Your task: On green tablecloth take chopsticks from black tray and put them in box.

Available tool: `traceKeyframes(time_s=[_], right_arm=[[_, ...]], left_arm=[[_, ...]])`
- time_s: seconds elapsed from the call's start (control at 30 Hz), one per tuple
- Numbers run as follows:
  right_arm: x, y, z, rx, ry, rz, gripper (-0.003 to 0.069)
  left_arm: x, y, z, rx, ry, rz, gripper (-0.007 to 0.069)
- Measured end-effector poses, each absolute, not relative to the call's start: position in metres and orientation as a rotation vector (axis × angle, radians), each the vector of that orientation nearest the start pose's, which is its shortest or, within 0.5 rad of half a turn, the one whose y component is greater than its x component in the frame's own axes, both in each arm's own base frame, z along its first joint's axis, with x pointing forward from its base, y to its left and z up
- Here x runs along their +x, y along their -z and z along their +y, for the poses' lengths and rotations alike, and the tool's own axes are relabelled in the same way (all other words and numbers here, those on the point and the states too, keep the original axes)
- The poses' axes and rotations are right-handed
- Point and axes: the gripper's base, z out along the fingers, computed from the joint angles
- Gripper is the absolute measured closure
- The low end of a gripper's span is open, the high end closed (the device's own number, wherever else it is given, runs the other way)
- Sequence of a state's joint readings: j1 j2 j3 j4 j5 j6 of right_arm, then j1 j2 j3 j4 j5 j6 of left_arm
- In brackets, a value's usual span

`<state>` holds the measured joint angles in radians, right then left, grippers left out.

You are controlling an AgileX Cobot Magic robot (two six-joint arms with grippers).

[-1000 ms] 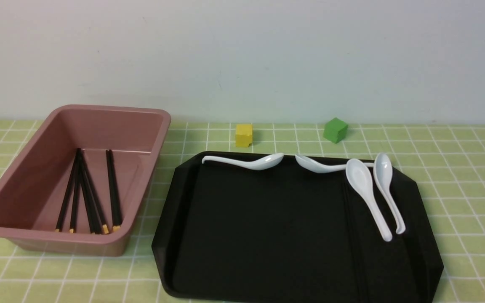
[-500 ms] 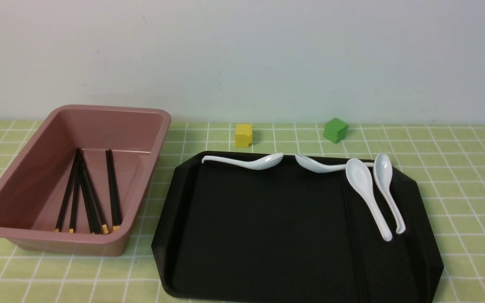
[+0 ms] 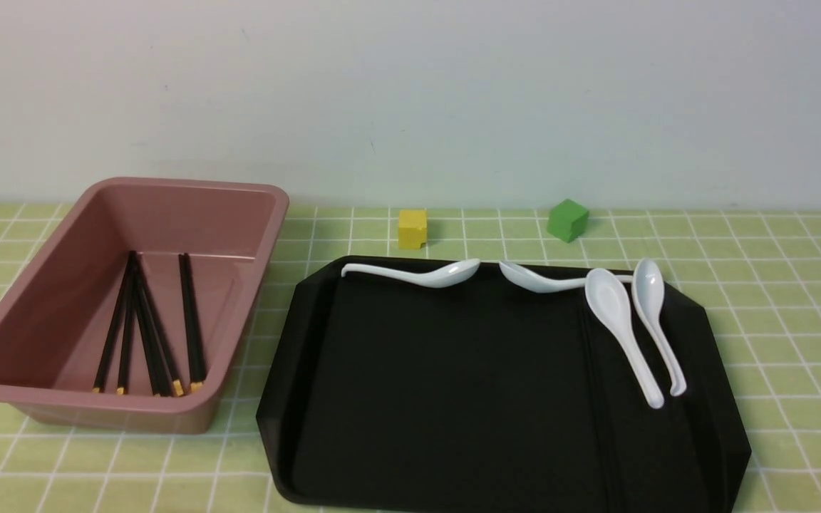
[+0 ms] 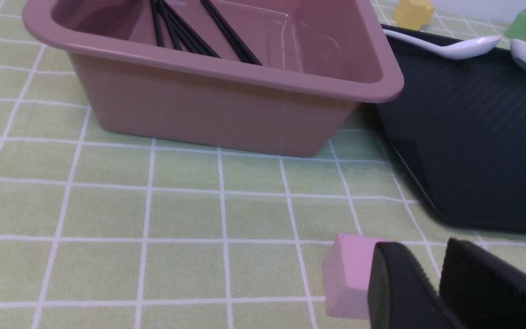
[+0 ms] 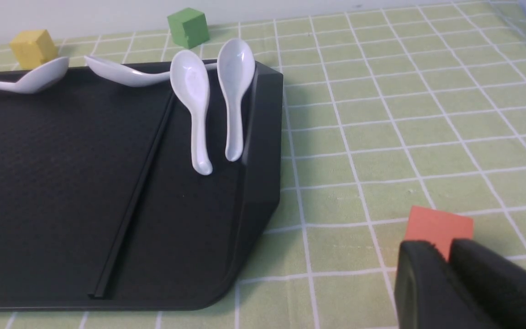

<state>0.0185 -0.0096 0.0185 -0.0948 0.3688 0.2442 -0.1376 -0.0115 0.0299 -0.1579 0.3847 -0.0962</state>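
Green tablecloth (image 3: pixel 453 228) unchanged this past second: chopsticks (image 3: pixel 147 328) lie in the box (image 3: pixel 168 187) beside the black tray (image 3: pixel 453 399); your left gripper (image 4: pixel 432 262) and right gripper (image 5: pixel 448 253) sit part open, empty

The box (image 3: pixel 125 299) sits on the tablecloth (image 3: pixel 774 285) at about nine o'clock from the tray (image 3: pixel 325 427), just beside its left rim. Several chopsticks (image 3: pixel 143 324) lie in the box, running twelve to six, bunched toward its left half. A ridge runs along the tray floor, right of centre, also twelve to six. Four spoons rest on the tray — two along the twelve o'clock rim (image 3: pixel 414 273) (image 3: pixel 542 279), two at its one o'clock corner (image 3: pixel 621 328) (image 3: pixel 656 317). Behind the tray, on the cloth, stand two cubes: one at eleven o'clock (image 3: pixel 412 229), one at one o'clock (image 3: pixel 567 220) — well apart
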Motion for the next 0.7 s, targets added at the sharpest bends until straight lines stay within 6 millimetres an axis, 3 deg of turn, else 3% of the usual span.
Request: traceKeyframes(time_s=[0.7], right_arm=[[0.0527,-0.1747,-0.0021,0.151,-0.089,1.854,0.0532]], left_arm=[[0.0510,-0.1696,-0.0125,-0.059,0.316,1.893,0.0437]])
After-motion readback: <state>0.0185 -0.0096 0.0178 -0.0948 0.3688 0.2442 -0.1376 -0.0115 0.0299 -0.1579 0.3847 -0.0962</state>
